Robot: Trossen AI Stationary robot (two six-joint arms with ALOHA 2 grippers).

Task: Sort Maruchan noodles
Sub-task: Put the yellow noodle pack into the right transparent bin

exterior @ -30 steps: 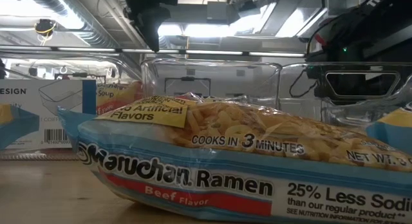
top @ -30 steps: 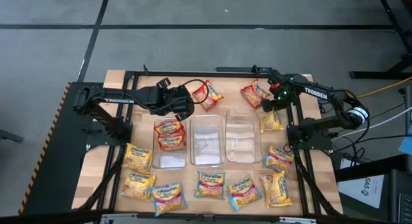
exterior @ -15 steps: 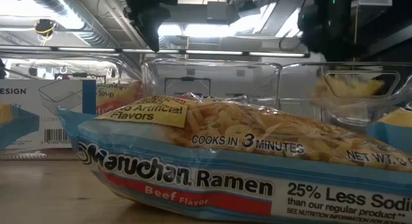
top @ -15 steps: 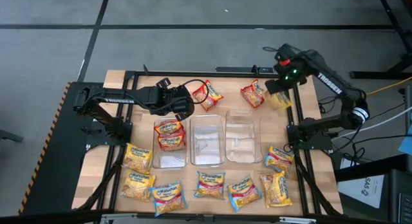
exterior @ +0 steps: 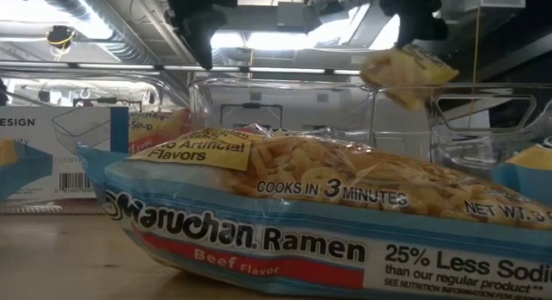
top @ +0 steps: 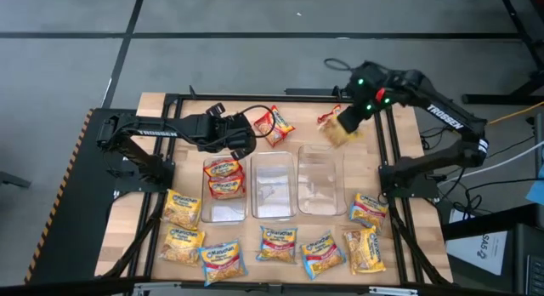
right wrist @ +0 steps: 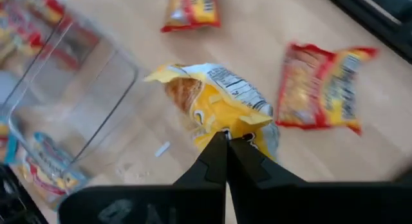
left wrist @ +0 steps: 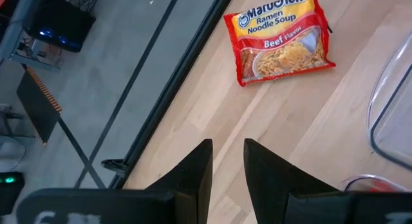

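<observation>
crinkled yellow noodle packet [right wrist: 215,108], hanging tilted, pinched by right fingers [right wrist: 222,159]

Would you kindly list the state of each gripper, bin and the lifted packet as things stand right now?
Right gripper: shut on the yellow crinkly noodle packet, lifted off the table.
Left gripper: fingers slightly apart, holding nothing, over bare wood.
Left clear rectangular plastic bin: holds red packets.
Middle clear bin: no packets.
Right clear bin: no packets.
Red beef packet: lying flat on the table.
</observation>
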